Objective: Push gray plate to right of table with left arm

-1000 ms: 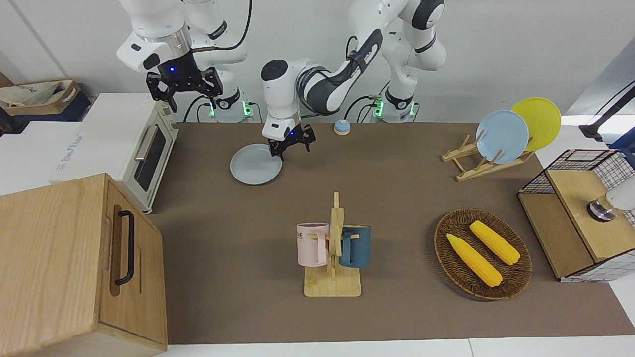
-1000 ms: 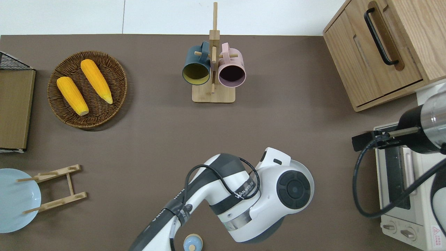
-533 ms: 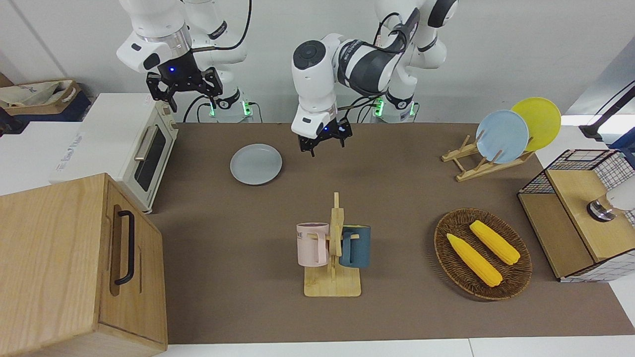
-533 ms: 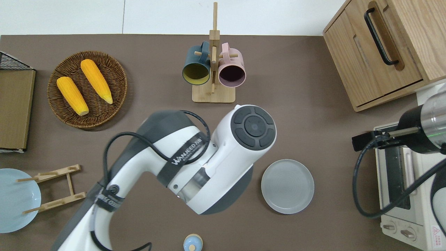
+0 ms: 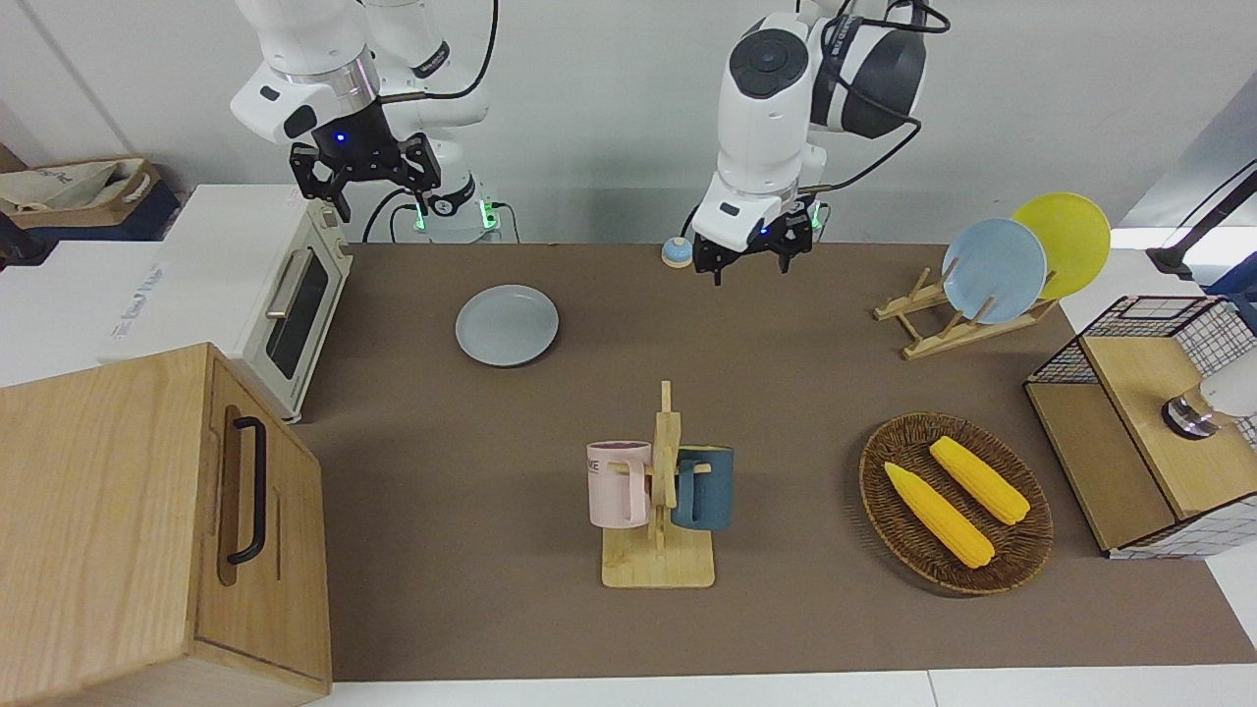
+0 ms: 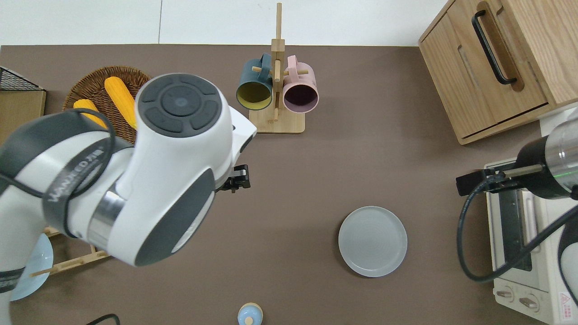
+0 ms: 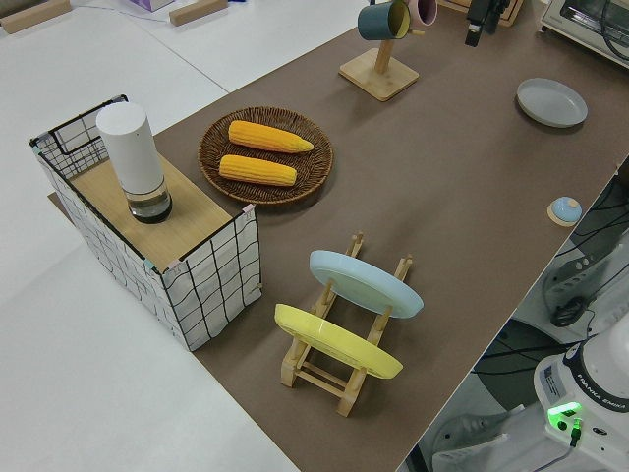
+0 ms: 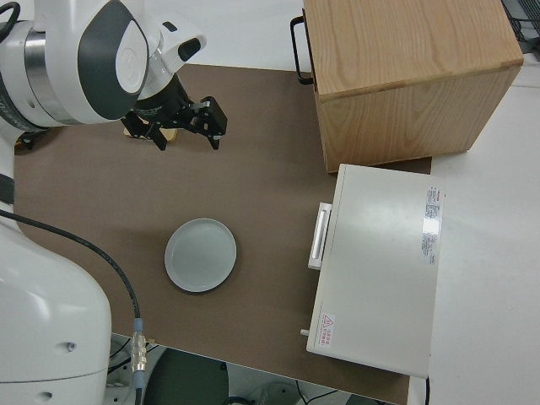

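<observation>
Reading the clock from above, with twelve pointing away from the robots, we start closest to them with a small blue bell [image 6: 249, 313]. The gray plate [image 6: 372, 241] lies flat on the brown table [image 6: 361, 158], toward the right arm's end, with the bell at its eight o'clock and a white toaster oven [image 6: 524, 271] at its three. At the plate's ten o'clock, well apart from it, we see the left claw [image 5: 748, 263] raised over bare mat, its two fingers spread wide and gripping nothing. Farther out, the mug stand [image 6: 276, 122] sits at the plate's eleven o'clock and a wooden cabinet [image 6: 487, 81] at its one. The right arm [image 5: 314, 79] is parked.
</observation>
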`<act>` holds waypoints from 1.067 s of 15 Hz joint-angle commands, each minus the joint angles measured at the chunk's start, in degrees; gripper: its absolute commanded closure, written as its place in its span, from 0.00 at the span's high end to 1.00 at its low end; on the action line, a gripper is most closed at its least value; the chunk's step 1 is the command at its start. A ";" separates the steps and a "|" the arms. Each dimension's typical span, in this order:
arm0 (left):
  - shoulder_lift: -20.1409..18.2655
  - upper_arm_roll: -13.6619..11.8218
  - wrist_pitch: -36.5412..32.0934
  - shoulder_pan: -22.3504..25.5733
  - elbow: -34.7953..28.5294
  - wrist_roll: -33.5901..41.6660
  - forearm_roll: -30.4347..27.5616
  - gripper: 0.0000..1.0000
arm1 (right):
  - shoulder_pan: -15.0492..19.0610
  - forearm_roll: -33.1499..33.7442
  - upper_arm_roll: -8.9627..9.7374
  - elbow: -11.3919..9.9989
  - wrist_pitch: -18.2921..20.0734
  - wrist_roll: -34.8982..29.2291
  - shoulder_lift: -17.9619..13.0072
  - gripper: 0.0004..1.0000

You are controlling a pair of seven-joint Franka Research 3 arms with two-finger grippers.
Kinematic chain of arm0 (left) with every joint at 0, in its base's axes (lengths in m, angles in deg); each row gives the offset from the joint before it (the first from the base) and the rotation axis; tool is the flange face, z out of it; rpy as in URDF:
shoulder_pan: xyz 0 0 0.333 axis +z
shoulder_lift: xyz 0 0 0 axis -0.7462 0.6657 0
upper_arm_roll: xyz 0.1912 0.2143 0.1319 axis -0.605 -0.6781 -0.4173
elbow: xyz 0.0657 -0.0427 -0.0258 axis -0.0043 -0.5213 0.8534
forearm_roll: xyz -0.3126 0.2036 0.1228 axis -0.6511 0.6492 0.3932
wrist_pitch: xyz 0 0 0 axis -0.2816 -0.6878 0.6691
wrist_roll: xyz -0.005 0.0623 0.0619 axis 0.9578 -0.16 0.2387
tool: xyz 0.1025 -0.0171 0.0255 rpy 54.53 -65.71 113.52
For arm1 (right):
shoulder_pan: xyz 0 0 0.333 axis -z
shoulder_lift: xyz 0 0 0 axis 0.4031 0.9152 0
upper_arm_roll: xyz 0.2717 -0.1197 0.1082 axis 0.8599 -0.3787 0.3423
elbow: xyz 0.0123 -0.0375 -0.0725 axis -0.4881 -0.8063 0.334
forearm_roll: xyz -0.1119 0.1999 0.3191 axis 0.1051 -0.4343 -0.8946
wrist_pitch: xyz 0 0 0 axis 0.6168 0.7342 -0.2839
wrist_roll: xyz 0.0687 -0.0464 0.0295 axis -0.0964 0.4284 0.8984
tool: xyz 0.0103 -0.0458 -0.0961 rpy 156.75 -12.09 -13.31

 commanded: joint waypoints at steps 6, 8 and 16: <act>-4.30 0.13 -5.60 17.28 -0.60 30.09 -1.96 1.00 | 1.16 -0.59 0.85 0.22 0.69 0.01 -0.36 0.98; -4.30 0.22 -5.07 21.85 -0.34 33.27 -4.49 1.00 | 1.16 -0.59 0.85 0.22 0.69 0.01 -0.36 0.98; -4.30 0.22 4.51 27.76 -0.51 36.89 -5.56 1.00 | 1.16 -0.59 0.85 0.22 0.78 0.01 -0.36 0.98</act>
